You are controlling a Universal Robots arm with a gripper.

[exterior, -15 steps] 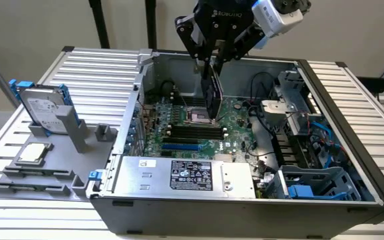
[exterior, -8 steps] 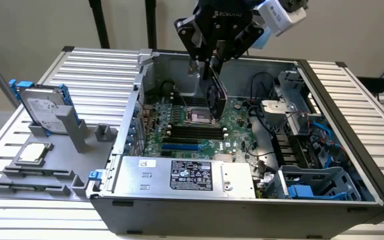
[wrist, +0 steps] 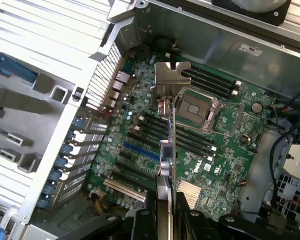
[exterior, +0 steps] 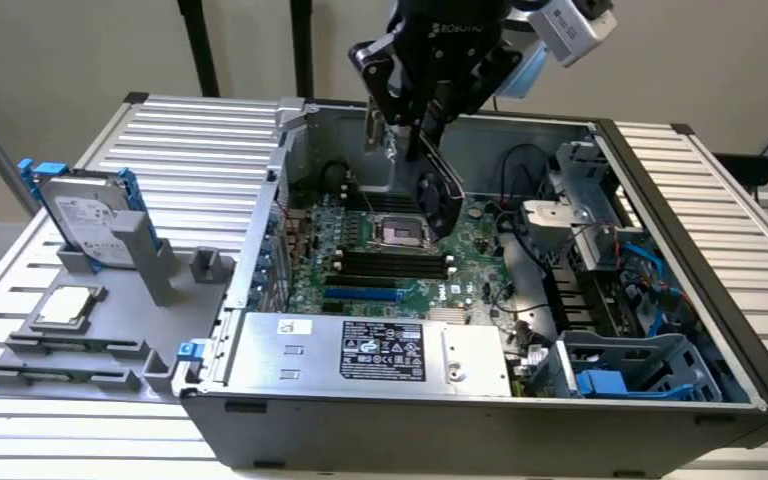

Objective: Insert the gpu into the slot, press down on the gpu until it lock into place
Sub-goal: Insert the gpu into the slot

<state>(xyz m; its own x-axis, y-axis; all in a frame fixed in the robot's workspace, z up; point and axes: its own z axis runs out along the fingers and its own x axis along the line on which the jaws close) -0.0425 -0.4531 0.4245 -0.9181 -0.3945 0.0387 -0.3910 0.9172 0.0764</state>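
My gripper (exterior: 418, 118) hangs over the open computer case and is shut on the gpu (exterior: 440, 188), a flat black card held on edge and lifted clear above the motherboard. In the wrist view the gpu (wrist: 168, 145) shows edge-on, its silver bracket at the far end, running out from between my gripper (wrist: 165, 202) over the board. The slot (exterior: 361, 294), a narrow bright-blue strip, lies on the motherboard between the black memory slots and the power supply. In the wrist view the slot (wrist: 140, 151) sits just beside the card's edge and below it, with nothing in it.
The case walls (exterior: 244, 290) ring the motherboard. A grey labelled power supply (exterior: 371, 350) fills the near side. The processor socket (exterior: 402, 232) and black memory slots (exterior: 387, 262) lie under the card. A hard drive (exterior: 88, 215) and a processor (exterior: 67, 305) rest on a grey fixture at the exterior view's left.
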